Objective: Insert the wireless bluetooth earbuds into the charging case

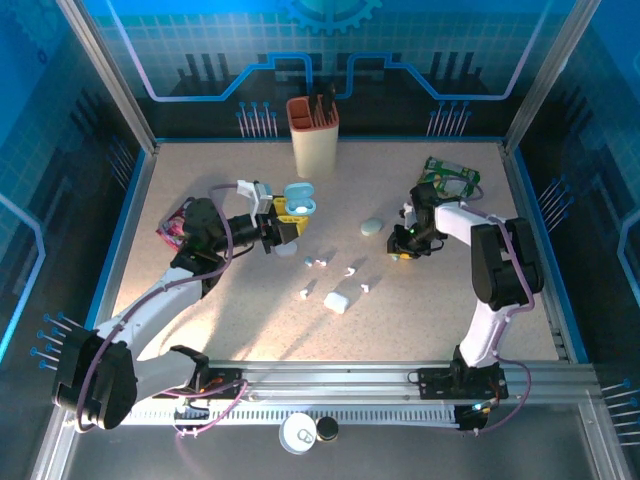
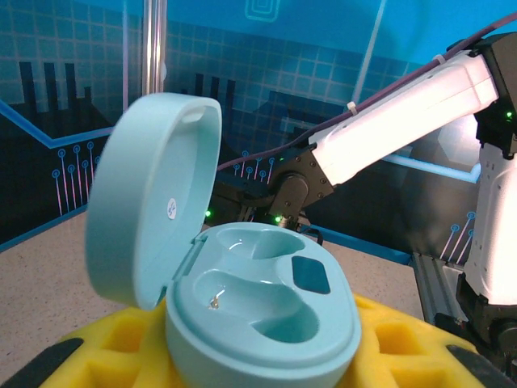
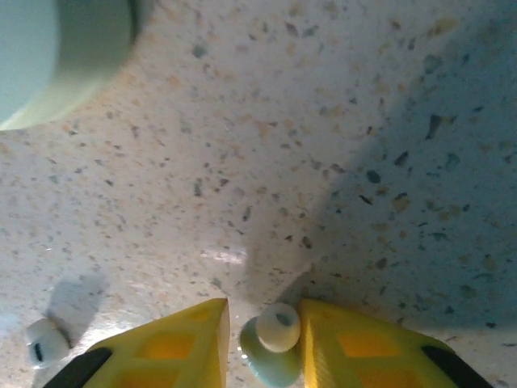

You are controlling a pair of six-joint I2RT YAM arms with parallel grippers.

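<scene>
Left wrist view showed left claw (image 2: 252,365) grasping the open case (image 2: 266,311); right wrist view showed an earbud (image 3: 277,329) between right claw (image 3: 264,321) fingers, grip unclear.

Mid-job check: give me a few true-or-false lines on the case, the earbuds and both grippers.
1. The left gripper holds the charging case with its lid open. True.
2. Both wells of the case hold earbuds. False: both are empty.
3. An earbud lies between the fingers of the right gripper. True.
4. The table has no loose earbuds on it. False: several loose earbuds lie near its middle.
</scene>
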